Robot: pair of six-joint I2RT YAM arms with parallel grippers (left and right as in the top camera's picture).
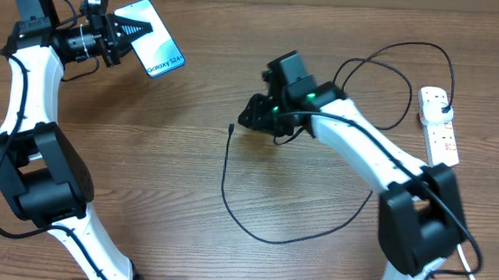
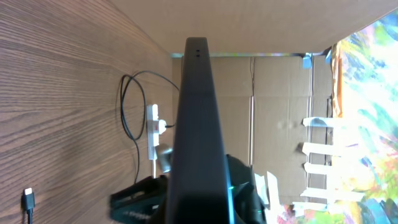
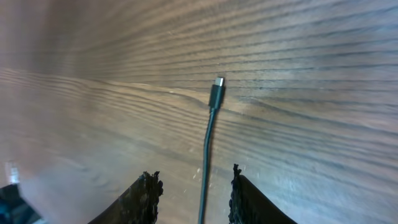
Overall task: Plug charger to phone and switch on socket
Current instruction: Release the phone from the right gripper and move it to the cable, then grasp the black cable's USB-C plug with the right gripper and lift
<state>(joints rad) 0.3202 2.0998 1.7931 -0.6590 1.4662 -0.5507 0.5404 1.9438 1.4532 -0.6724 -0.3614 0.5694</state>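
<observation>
My left gripper (image 1: 117, 35) is shut on the phone (image 1: 151, 38), held off the table at the far left with its lit blue screen up; in the left wrist view the phone (image 2: 198, 124) shows edge-on between the fingers. The black charger cable (image 1: 236, 213) loops across the table, and its connector tip (image 1: 232, 128) lies on the wood. My right gripper (image 1: 253, 114) is open just right of the tip. In the right wrist view the cable (image 3: 208, 149) runs between the open fingers (image 3: 194, 180), with the tip (image 3: 217, 91) ahead. The white socket strip (image 1: 439, 124) lies at the far right with a white plug (image 1: 443, 103) in it.
The strip's white cord (image 1: 471, 253) trails toward the front right. The cable's far loop (image 1: 393, 71) curls between my right arm and the strip. Cardboard panels (image 2: 280, 112) stand behind the table.
</observation>
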